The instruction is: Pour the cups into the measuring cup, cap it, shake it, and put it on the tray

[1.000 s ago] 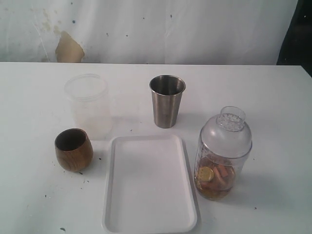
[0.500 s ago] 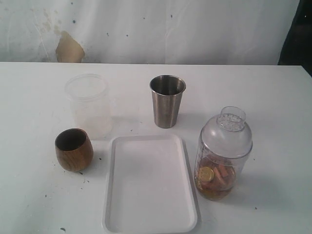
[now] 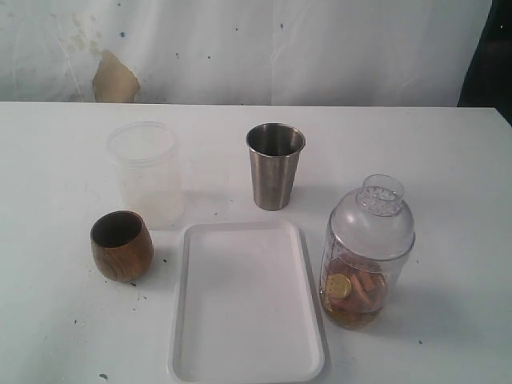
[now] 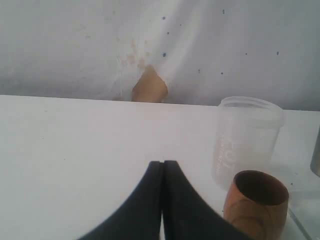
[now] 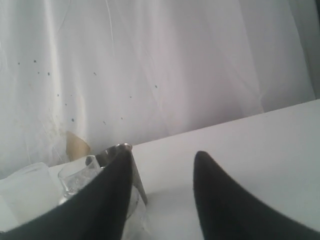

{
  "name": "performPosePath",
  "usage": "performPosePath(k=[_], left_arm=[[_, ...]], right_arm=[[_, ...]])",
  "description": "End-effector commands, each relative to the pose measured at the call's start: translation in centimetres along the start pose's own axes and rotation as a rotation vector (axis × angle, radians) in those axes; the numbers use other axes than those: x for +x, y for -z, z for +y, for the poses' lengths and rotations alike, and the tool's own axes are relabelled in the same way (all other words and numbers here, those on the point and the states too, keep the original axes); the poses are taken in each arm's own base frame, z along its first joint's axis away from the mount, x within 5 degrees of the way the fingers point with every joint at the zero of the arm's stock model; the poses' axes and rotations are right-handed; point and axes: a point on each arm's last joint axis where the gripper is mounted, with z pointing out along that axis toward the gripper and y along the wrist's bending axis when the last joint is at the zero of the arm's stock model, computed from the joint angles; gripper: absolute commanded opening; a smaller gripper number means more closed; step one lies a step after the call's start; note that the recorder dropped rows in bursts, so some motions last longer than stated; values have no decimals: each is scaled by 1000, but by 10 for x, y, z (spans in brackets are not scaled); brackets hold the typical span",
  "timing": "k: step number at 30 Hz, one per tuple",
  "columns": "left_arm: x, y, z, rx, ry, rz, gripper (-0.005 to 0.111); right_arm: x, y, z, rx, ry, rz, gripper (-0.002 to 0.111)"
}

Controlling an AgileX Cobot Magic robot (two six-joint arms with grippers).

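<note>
I'm watching my right gripper coming open: its two black fingers are now standing apart in the right wrist view. In the exterior view the whole picture is creeping a touch rightward, showing most plainly in the brown patch on the white backdrop, which is sliding along.

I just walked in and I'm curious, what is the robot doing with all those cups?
Right now nothing is being held. The left gripper is shut and empty near the wooden cup, and the right gripper is open, facing the steel tumbler. The measuring cup, with its cap on and brown bits inside, stands on the table beside the tray, not on it.
</note>
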Motion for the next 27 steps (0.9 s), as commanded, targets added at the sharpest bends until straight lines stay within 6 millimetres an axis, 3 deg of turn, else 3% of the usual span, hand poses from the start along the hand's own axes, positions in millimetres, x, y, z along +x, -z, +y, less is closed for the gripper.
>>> performPosePath(k=[1,6,12,20,27], left_arm=[[1,0,0,3,-7,-1,0],[1,0,0,3,-7,-5,0],[0,0,0,3,-7,-17,0],[0,0,0,3,-7,-19,0],[0,0,0,3,-7,-19,0]], right_arm=[[3,-10,0,3,14,43,53],[8,-29,7,-77,98,101,57],[30,-49,28,-346,364,219,68],[54,-66,26,-357,319,368,90],[67,-75,23,-344,322,417,93]])
